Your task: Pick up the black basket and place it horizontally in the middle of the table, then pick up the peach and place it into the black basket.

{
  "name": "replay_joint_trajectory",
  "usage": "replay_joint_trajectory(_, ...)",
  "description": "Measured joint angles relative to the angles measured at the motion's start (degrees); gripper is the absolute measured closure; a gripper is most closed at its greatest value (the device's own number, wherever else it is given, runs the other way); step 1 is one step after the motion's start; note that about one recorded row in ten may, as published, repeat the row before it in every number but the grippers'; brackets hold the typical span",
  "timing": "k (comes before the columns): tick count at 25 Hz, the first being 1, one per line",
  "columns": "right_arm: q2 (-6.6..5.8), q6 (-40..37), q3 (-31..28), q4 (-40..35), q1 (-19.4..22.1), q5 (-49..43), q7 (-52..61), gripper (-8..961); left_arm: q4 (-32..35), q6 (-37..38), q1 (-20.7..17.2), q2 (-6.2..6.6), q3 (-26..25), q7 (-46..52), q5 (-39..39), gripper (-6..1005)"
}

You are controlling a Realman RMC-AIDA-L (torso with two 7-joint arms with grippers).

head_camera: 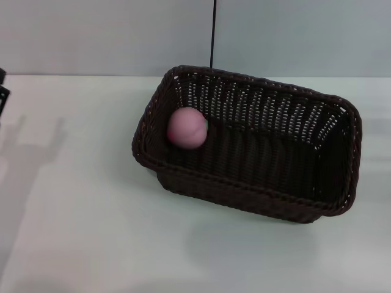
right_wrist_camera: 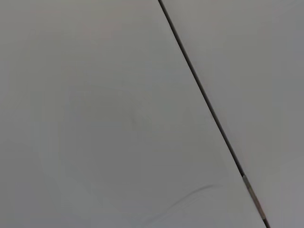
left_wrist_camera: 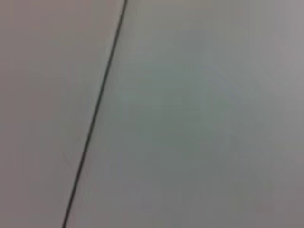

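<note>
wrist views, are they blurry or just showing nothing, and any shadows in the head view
Left wrist view: soft and out of focus, only a plain grey surface crossed by a dark seam. Right wrist view: sharper, the same kind of seam. Head view: soft shadows on the table at the robot's left; the black basket and the peach are in focus.

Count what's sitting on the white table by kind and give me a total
Black basket: 1
Peach, lying inside the basket at its left end: 1
Total: 2 things on the table
</note>
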State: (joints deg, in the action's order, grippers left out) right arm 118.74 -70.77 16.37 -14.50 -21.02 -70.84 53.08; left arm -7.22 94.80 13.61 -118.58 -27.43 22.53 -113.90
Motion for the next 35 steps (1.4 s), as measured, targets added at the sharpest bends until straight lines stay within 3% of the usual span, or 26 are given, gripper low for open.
replay_joint_trajectory(5,0.00,-0.51,-0.51,0.00,0.02,0.01,0.00,641,-0.07,-0.31,0.16,-0.04,-2.87,-0.08,-0.05,176)
replay_joint_trajectory(20,-0.04,-3.56,-6.56,0.15,-0.74,0.01,0.02,641,0.09,-2.45,2.02,0.11,-11.11,-0.17,-0.09,185)
replay_joint_trajectory(35,0.00,-3.68,-11.31,0.44,-1.46,0.06,0.46,641,-0.19,-2.30,1.98,0.08,-13.18,0.26,-0.09,191)
